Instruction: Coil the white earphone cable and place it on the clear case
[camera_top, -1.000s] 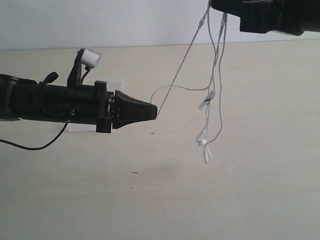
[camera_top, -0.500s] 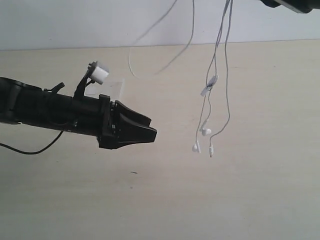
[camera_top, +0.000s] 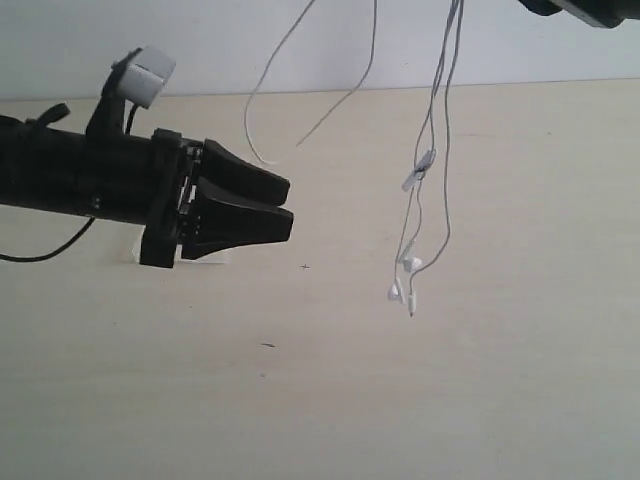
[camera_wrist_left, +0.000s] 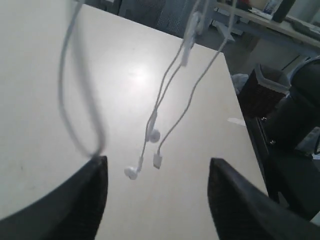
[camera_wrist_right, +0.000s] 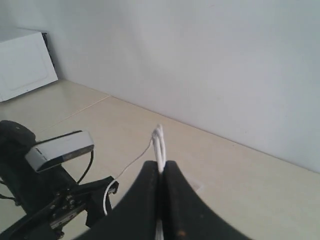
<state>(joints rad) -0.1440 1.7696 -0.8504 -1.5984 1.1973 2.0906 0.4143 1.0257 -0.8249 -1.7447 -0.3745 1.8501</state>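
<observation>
The white earphone cable (camera_top: 446, 120) hangs from my right gripper (camera_wrist_right: 160, 167), which is shut on a bunch of its strands; only that gripper's dark body (camera_top: 585, 8) shows at the exterior view's top right. The earbuds (camera_top: 402, 288) dangle just above the table, with the inline capsule (camera_top: 418, 172) higher up. A free loop of the cable (camera_top: 252, 135) sways just above my left gripper (camera_top: 289, 205), which is open and holds nothing. From the left wrist the earbuds (camera_wrist_left: 132, 172) hang ahead, between the fingers (camera_wrist_left: 95, 190). The clear case (camera_top: 130, 254) is mostly hidden behind the left arm.
A black robot cable (camera_top: 45, 254) trails off the left arm onto the table. A white wall (camera_top: 150, 45) runs along the table's far edge. Beyond the table edge stand a dark bin (camera_wrist_left: 265, 90) and other furniture. A white appliance (camera_wrist_right: 25, 60) sits at the far corner.
My left gripper opened and let go of the cable, then drew back to the left and rose. The freed strand swung up into a loose loop. The right gripper lifted higher with the cable.
</observation>
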